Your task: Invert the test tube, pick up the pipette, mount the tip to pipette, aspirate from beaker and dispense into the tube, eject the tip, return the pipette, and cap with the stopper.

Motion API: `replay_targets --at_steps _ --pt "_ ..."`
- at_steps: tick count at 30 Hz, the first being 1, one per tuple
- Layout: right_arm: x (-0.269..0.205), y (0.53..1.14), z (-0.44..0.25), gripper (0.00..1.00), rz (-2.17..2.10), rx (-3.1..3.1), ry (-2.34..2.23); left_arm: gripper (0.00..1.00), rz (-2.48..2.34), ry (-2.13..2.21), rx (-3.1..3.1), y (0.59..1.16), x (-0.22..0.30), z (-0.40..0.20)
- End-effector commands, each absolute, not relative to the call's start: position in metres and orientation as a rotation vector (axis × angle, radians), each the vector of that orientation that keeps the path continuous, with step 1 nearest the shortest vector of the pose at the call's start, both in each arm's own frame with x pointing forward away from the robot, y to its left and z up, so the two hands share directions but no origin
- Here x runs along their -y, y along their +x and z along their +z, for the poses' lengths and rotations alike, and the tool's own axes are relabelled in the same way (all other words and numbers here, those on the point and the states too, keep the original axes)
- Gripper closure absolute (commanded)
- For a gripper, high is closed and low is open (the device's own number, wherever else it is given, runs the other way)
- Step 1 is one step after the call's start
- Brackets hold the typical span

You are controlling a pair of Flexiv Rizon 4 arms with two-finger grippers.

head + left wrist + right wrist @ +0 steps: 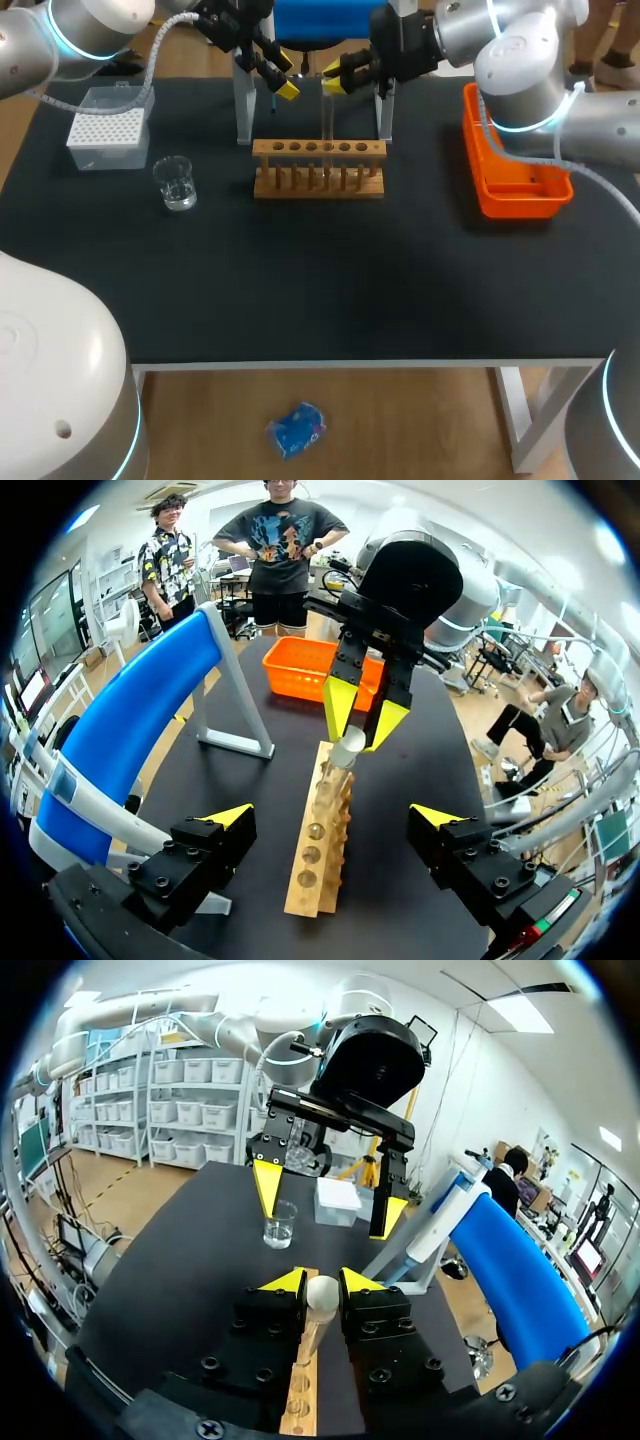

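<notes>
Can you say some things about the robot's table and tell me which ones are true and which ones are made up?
The right tool is gripping the test tube. True.
The left tool is holding the beaker. False: it is open and empty, and the beaker stands on the table near the tip box.
The orange tray sits on the table's right side. True.
The wooden rack lies inside the orange tray. False: it stands on the table, near the middle.

Rack (318, 168) bare wood; beaker (176, 185) clear glass; table (300, 290) matt black; bin (520, 206) orange plastic
</notes>
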State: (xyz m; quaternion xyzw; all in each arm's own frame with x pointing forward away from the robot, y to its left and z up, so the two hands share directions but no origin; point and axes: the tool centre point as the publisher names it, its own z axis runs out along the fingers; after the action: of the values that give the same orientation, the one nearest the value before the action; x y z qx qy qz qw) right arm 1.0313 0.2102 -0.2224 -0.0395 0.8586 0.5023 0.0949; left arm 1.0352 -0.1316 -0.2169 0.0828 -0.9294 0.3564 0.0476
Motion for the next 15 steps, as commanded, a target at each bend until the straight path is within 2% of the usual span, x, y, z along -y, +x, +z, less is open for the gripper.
replay_targets --at_steps 1,15 --pt "-0.2106 1.0328 -0.2233 1.0 1.488 -2.551 -0.118 0.0 1.079 0.252 2.833 1.0358 0.131 -0.2155" --pt "-0.2096 1.0332 -0.2287 1.0 1.485 -2.566 -0.112 0.0 1.079 0.252 2.833 1.0358 0.131 -0.2155"
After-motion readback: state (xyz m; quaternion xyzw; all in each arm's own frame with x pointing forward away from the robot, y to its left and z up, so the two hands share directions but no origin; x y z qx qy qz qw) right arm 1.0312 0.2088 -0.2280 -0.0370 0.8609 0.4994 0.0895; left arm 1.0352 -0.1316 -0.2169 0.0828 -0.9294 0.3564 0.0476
